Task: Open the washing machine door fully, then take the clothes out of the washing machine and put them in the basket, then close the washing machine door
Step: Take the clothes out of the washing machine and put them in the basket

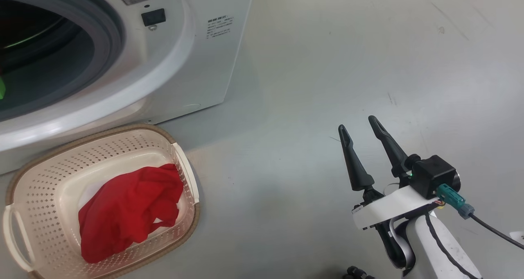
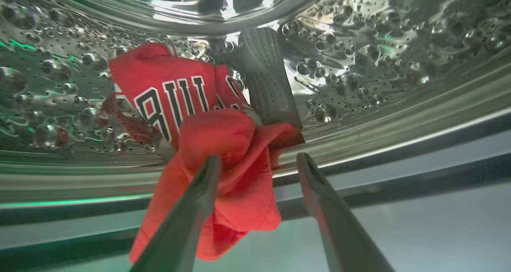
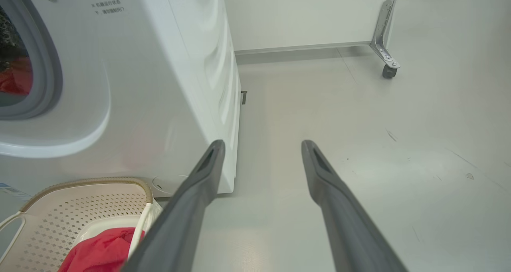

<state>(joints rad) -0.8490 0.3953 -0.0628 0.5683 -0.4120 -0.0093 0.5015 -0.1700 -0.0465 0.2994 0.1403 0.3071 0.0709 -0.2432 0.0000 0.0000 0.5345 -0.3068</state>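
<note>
Left end effector (image 2: 258,158) is inside the washing machine (image 1: 172,66) drum (image 2: 359,64), fingers (image 2: 187,216) spread, red jersey (image 2: 175,96) bunched between them at the lip. Right end effector (image 1: 357,123) hovers spread over the floor (image 1: 327,66); another red garment (image 1: 127,209) lies in the basket (image 1: 49,180).

We count one washing machine (image 1: 172,78), one basket (image 1: 41,189) and two grippers, the left gripper (image 2: 258,158) and the right gripper (image 1: 357,123), each with two dark fingers (image 1: 354,160), so four fingers in all. Of red clothes we count one garment (image 1: 127,213) in the basket and, in the drum (image 2: 399,44), one lettered jersey (image 2: 171,100) with a plain red bunch (image 2: 231,164) in front of it; we cannot tell whether that bunch is a second piece or part of the jersey. We also count one ribbed lifter (image 2: 265,80) on the drum wall, one small black block (image 1: 153,17) on the machine's front and one caster (image 3: 389,70) on the floor.
</note>
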